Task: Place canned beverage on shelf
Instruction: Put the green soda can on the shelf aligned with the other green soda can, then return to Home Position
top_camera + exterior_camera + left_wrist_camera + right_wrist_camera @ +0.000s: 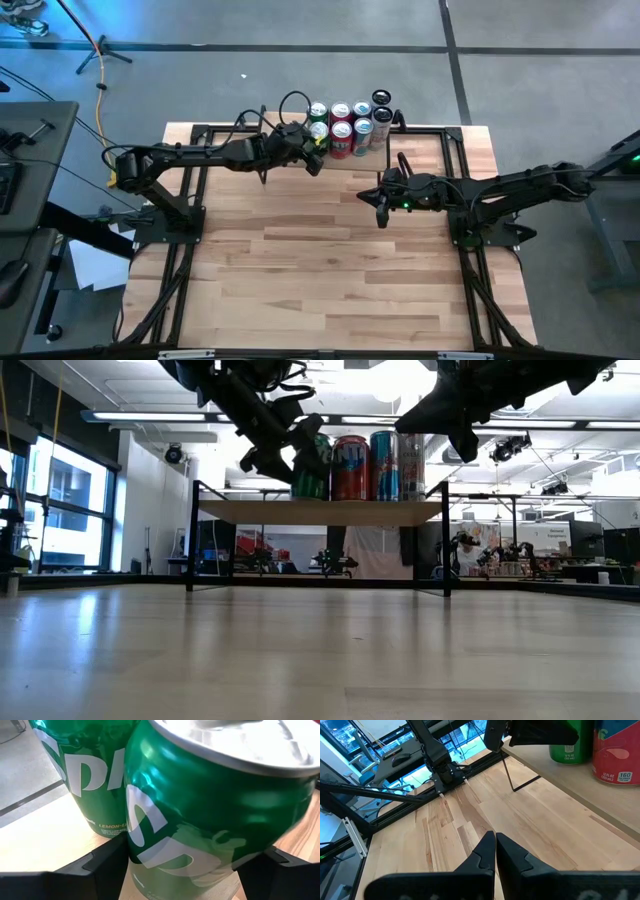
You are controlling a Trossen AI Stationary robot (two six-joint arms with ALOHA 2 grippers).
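The left gripper's point(314, 152) jaws pinch a green can point(210, 815) from both sides, where it stands upright near the middle of the shelf point(320, 512), upper centre of the high view. A second green can point(85, 770) stands just beside it. Further cans, red point(351, 467) and blue point(385, 465), stand in a cluster on the shelf. The right gripper point(495, 851) hangs over the bench point(330, 260), right of centre, jaws pressed together and holding nothing.

Green can point(210, 815) between claw fingers point(100, 865)
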